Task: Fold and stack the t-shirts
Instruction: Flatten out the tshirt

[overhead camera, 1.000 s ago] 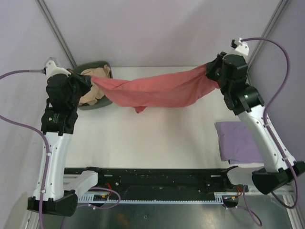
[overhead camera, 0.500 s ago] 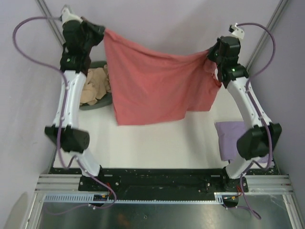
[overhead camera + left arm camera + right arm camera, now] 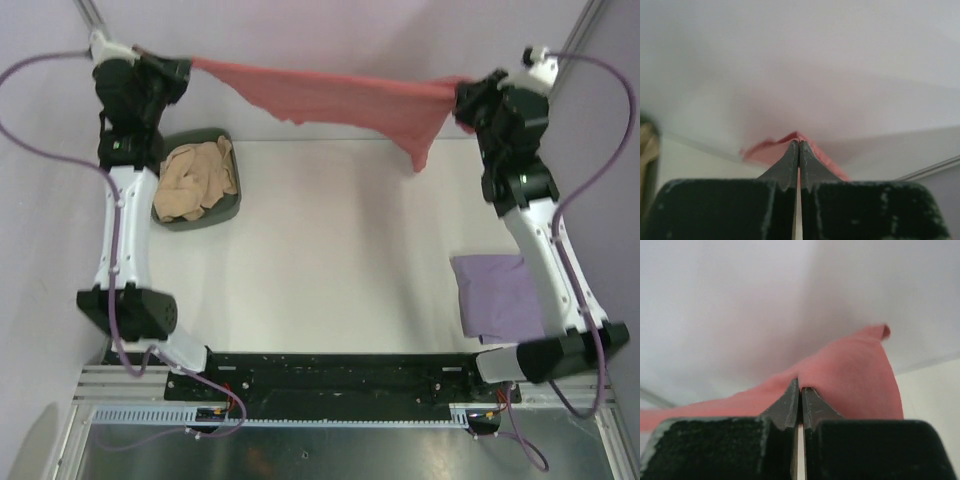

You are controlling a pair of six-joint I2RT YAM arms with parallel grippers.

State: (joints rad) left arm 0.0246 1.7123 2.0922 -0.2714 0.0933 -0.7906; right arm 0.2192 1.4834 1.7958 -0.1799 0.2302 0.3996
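The salmon-red t-shirt [image 3: 330,95] hangs stretched between both grippers, high above the far edge of the table. My left gripper [image 3: 186,66] is shut on its left end, and red cloth [image 3: 765,149] shows around the pinched tips [image 3: 799,145]. My right gripper [image 3: 462,97] is shut on the right end, where a fold droops down [image 3: 420,150]; red fabric [image 3: 855,375] fills the right wrist view beyond the tips [image 3: 800,383]. The tan-beige t-shirt [image 3: 192,180] lies crumpled in the bin. The lavender t-shirt [image 3: 495,295] lies folded at the right side of the table.
A dark green oval bin [image 3: 222,205] sits at the far left of the white table [image 3: 330,260]. Purple walls close in behind and at both sides. A black rail [image 3: 340,370] runs along the near edge between the arm bases.
Both arms swung the red t-shirt up and back: it hung spread out like a sheet half a second ago and is now pulled into a narrow taut band near the back wall.
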